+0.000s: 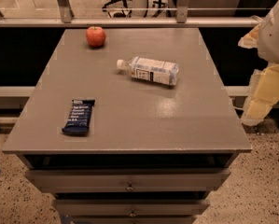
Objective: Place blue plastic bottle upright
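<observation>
Grey surface (129, 125). Found blue plastic bottle (153, 71) lying on its side behind centre, white cap (121, 64) to the left. Saw red apple (96, 36) at far left, dark-blue snack bar (79, 116) flat at near left. Spotted tool (264, 99) beyond right edge, well apart from bottle; could not tell its opening or any hold.

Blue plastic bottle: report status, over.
Gripper beyond grey table's right edge. Clear bluish plastic bottle on its side mid-table, white cap left. Red apple, dark-blue snack wrapper apart, not blocking.
</observation>
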Controlling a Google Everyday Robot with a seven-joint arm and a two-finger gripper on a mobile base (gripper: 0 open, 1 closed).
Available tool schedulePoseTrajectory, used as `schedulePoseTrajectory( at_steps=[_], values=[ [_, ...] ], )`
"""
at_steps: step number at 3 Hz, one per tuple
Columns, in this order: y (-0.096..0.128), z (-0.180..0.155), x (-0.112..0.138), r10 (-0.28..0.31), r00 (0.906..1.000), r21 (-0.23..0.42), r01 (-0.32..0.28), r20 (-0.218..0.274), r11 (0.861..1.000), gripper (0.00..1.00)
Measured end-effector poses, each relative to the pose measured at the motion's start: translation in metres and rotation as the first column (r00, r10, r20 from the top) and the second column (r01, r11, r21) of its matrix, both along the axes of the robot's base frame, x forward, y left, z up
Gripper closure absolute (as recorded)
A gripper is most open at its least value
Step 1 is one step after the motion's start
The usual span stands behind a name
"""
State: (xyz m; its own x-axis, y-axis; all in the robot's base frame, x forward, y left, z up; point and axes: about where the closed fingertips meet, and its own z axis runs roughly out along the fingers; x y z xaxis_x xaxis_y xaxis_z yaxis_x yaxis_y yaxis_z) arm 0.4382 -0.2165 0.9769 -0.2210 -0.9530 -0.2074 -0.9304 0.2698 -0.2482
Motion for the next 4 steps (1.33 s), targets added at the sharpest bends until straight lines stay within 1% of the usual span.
schedulePoseTrajectory(
  at_steps=[1,2,3,4],
  values=[
    [0.000,0.000,0.000,0.000,1.0000,0.000,0.000,0.000,1.000,0.00],
    [0.022,0.001,0.031,0.013,0.9991,0.047,-0.015,0.041,0.999,0.00],
    [0.062,-0.002,0.097,0.017,0.9973,0.118,-0.025,0.072,0.993,0.00],
    [0.104,-0.006,0.163,0.017,0.9968,0.180,-0.031,0.078,0.983,0.00]
  ],
)
